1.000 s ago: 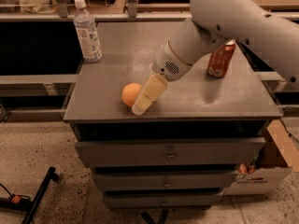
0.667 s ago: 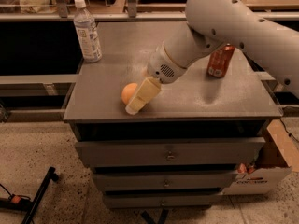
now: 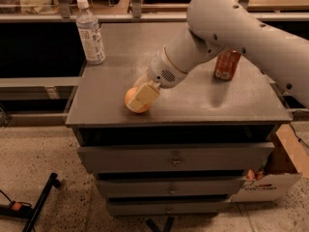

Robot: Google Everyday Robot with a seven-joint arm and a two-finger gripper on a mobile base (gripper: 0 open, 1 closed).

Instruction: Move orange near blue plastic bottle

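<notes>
The orange [image 3: 130,100] lies near the front edge of the grey cabinet top [image 3: 203,103], left of centre. My gripper [image 3: 143,97] reaches down from the upper right and sits right over the orange, covering its right half. The blue plastic bottle [image 3: 90,31], clear with a white cap and a pale label, stands upright at the back left corner, well behind the orange and apart from it.
A red-orange soda can [image 3: 227,65] stands at the right of the top, partly behind my arm. The cabinet has several drawers [image 3: 174,157] below. A cardboard box [image 3: 276,174] sits on the floor at the right, a black stand [image 3: 38,203] at the lower left.
My gripper has moved left and down from beside the orange to over it. The orange, the bottle and the can keep their places.
</notes>
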